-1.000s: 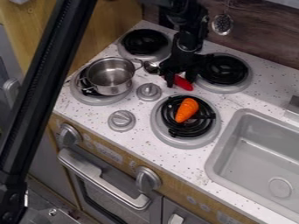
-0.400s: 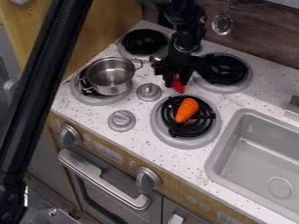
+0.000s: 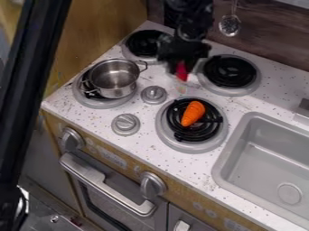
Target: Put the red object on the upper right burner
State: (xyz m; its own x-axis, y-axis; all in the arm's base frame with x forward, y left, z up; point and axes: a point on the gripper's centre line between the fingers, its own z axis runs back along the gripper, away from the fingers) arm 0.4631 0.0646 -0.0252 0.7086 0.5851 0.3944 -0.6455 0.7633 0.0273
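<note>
A black two-finger robot claw [image 3: 181, 63] hangs from the top edge over the rear part of a white, speckled tabletop [image 3: 199, 169]. It is closed to a narrow grip, holding a small red object [image 3: 181, 72] between its fingers. The red object pokes out below the claw, pointing down toward the tabletop, in the space between the upper left burner [image 3: 143, 44] and the upper right burner [image 3: 230, 71]. It is left of the upper right burner and near its grey rim, but not on it. The claw and arm partly overlap the right side of the upper left burner.

The burners are black coils in round grey rims. On the lower left burner [image 3: 95, 103] stands an upright, round silver metal pot [image 3: 113, 79] with looped handles. On the lower right burner [image 3: 190, 148] lies an orange toy carrot [image 3: 193, 113], slightly slanted. Two round grey knobs [image 3: 125, 124] sit on the tabletop between the pot and the lower right burner. A grey rectangular sink [image 3: 271, 155] is set into the right side of the tabletop. Behind the rear edge, a silver perforated spoon [image 3: 230, 25] hangs before a brown wood-look wall [image 3: 269, 36]. A long black bar [image 3: 33, 67] slants down the left side.
</note>
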